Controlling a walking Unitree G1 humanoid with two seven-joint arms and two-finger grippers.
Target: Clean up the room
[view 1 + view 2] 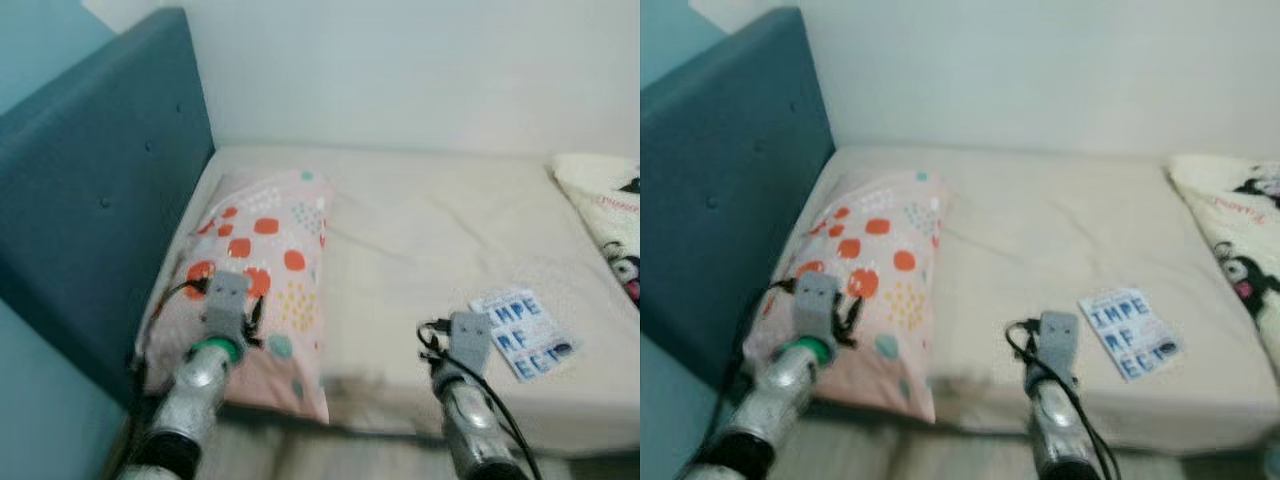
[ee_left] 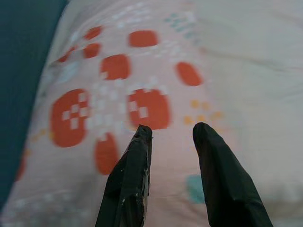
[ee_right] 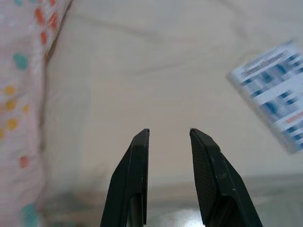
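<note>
We are looking at a pillow (image 1: 262,275), pale pink with orange, teal and yellow spots, which is lying on the bed (image 1: 430,250) right against the dark blue padded headboard (image 1: 95,190). Its long axis is running alongside the headboard, from the bed's near edge toward the white wall (image 1: 420,70) at the far side, and its near corner is hanging slightly over that edge. The bed is wearing a cream sheet that is creasing softly beside the pillow.

Our left claw (image 2: 171,135) is hovering just above the pillow's near half, its two black fingers (image 2: 215,179) standing apart with nothing between them. Our right claw (image 3: 169,133) is hanging over the bare sheet near the bed's near edge, well away from the headboard, its fingers likewise apart and empty.

Further from the headboard than the right claw, a white booklet (image 1: 522,333) with blue block lettering is lying flat on the sheet, turned askew to the bed's edge; we cannot read the lettering surely. At the end of the bed farthest from the headboard a cream blanket (image 1: 605,205) with a black-and-pink cartoon print is being cut off by the frame. The eye views are soft with blur, and the floor below the bed is too smeared to make out.
</note>
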